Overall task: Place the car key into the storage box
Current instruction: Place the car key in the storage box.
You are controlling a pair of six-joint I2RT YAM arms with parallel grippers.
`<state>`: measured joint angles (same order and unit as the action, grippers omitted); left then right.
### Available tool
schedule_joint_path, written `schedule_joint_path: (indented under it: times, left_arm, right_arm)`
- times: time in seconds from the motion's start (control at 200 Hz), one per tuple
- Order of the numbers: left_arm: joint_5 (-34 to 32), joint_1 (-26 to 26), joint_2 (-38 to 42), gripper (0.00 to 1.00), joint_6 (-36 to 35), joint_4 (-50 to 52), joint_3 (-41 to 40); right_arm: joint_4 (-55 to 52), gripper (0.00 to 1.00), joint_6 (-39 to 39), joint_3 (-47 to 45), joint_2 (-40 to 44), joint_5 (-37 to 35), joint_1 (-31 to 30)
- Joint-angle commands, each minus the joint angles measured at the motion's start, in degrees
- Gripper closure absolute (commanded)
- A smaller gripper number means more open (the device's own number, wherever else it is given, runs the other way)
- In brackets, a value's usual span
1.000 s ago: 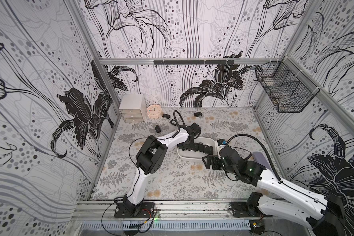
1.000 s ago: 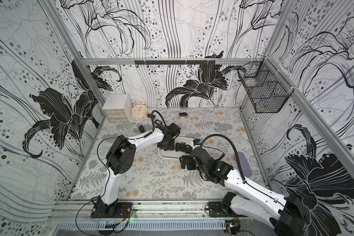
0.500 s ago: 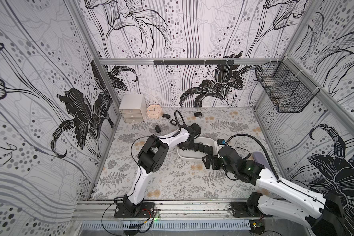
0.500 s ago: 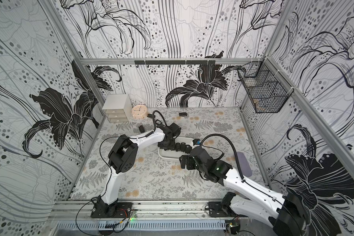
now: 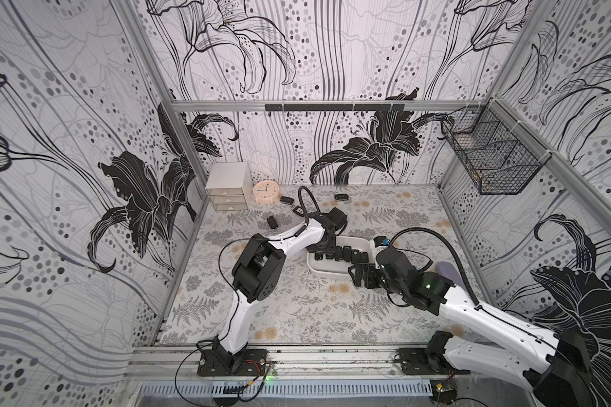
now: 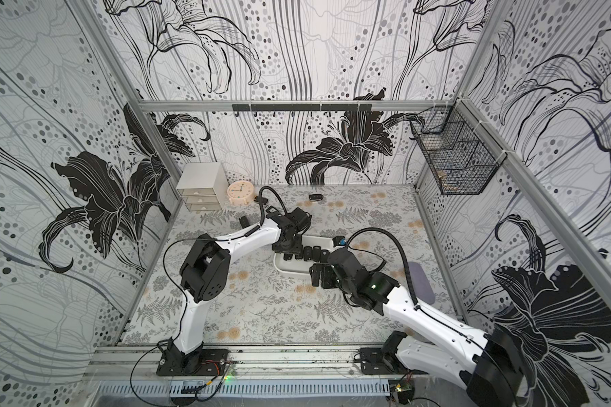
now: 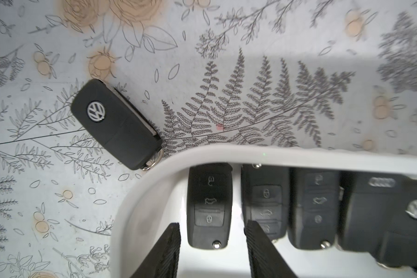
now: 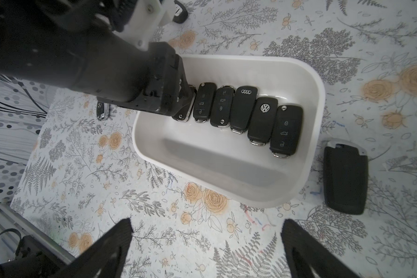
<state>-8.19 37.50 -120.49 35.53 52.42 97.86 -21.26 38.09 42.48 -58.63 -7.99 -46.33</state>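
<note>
The car key point(image 7: 209, 207) lies flat inside the storage box point(image 7: 140, 192), at the end of a row with five other fobs point(image 8: 244, 108). The left end effector point(image 7: 212, 223) straddles it, fingers point(image 7: 169, 250) spread and touching neither side, so the drop looks done. Next it should lift straight up without snagging. The right end effector point(image 8: 206, 222) hangs wide open over the surface point(image 7: 250, 72). A badged key point(image 7: 116, 124) lies just outside the rim.

We are holding our left gripper point(image 5: 322, 252) over the left end of the storage box point(image 5: 328, 269), above its row of car keys point(image 5: 344, 253), our right gripper point(image 5: 357, 275) just beside its right end.
</note>
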Motion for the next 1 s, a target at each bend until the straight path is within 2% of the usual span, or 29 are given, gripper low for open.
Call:
schedule_joint_path:
  times: [0.0, 0.135, 0.381, 0.476, 0.586, 0.761, 0.991]
  left_arm:
    - [1.1, -0.2, 5.2, 0.51, 1.3, -2.0, -1.4]
    - [1.8, -0.3, 9.5, 0.49, 1.6, -3.2, -4.0]
    - [2.9, -0.5, 17.1, 0.37, 0.9, -5.7, -8.2]
    - [3.3, -1.1, 19.9, 0.16, 0.3, -6.4, -9.7]
    - [3.8, -2.4, 23.4, 0.0, -0.8, -7.6, -12.4]
    - [5.2, -5.5, 28.5, 0.01, -1.7, -9.9, -18.0]
    - [7.2, -8.4, 34.2, 0.01, -1.7, -11.1, -24.4]
  right_arm:
    - [-2.7, 0.0, -1.2, 2.7, -0.9, -1.2, 1.9]
    - [-5.8, 0.0, -1.7, 4.7, -2.2, -2.4, 4.2]
    - [-8.1, 0.0, -2.8, 6.8, -4.8, -2.9, 9.3]
    - [-7.8, 0.0, -2.8, 8.1, -6.6, -3.0, 10.5]
    - [-7.5, 0.0, -2.8, 10.6, -9.5, -3.3, 11.1]
    - [-6.2, 0.0, -3.8, 15.7, -16.0, -3.8, 11.4]
    - [-4.9, 0.0, -6.2, 27.5, -28.5, -3.1, 13.0]
